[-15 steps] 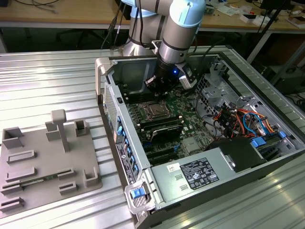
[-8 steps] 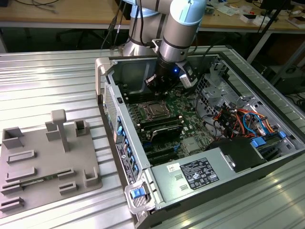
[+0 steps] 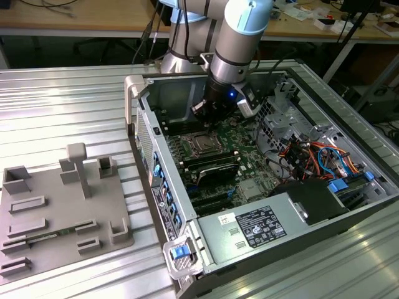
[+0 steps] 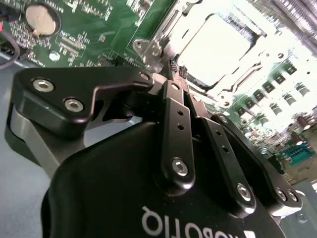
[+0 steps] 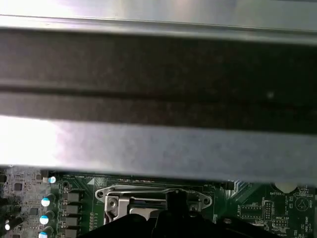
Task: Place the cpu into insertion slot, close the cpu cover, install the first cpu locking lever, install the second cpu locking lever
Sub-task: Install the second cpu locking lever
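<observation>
Silver metal catches the light at the insertion slot [image 3: 202, 144], which sits on the green motherboard [image 3: 249, 159] inside the opened computer case [image 3: 349, 118] lying on the ribbed bench [image 3: 62, 112]. The cpu [image 4: 214, 47] is already seated in that socket, lying flat with its metal top facing up, and the cpu cover [image 4: 163, 37] looks folded down around it as a bright frame. Being square, the chip has no real long axis; its edges run in line with the socket frame, which sits skewed across the exterior view, roughly parallel to the case walls.

Over the socket's far edge hangs the tool [image 4: 177, 69], its two black fingertips [image 4: 173, 66] drawn nearly together in the second wrist view and poised right at the cover's corner by a screw boss. Whether they pinch a thin lever wire between them I cannot tell; nothing plainly shows in the grip.

From here, my worry is slippage: a springy locking lever could skid off narrow tips and snap back, or the tips could press on the cover frame and scrape the board. Too much downward push could also load the chip unevenly. Off on the exterior view's left, a grey fixture tray [image 3: 56, 212] stands well apart.
</observation>
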Robot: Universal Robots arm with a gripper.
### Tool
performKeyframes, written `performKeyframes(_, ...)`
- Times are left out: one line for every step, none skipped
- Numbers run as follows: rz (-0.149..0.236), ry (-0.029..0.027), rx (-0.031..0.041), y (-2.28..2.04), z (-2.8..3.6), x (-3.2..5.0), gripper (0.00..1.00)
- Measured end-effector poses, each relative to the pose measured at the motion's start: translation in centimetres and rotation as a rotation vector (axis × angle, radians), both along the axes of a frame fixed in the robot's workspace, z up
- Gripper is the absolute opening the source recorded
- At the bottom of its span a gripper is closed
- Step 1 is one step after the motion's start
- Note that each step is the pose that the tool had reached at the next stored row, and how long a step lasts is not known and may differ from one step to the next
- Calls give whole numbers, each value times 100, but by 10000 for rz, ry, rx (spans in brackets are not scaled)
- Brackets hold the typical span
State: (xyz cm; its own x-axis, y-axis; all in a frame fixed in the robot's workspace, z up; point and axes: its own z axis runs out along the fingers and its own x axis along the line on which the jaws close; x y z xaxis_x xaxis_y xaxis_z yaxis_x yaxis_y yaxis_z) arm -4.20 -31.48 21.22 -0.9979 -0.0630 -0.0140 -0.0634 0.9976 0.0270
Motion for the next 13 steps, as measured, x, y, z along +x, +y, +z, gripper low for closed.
performKeyframes(1, -1, 0, -35, 0, 0, 11)
performKeyframes(1, 0, 1, -73, 0, 0, 11)
performKeyframes(1, 0, 1, -113, 0, 0, 11)
performKeyframes(0, 0, 0, -135, 0, 0, 11)
performKeyframes(0, 1, 0, -149, 0, 3, 11)
performKeyframes(0, 2, 2, -158, -1, 18, 11)
performKeyframes(1, 6, 1, -162, -1, 45, 11)
performKeyframes(1, 13, -1, -167, -1, 90, 11)
performKeyframes(0, 18, -1, -169, 0, 120, 11)
performKeyframes(1, 21, -1, -171, 0, 139, 11)
performKeyframes(2, 22, -1, -174, -1, 147, 11)
performKeyframes(1, 23, -2, -179, 0, 149, 11)
performKeyframes(0, 24, -8, -180, 8, 148, 11)
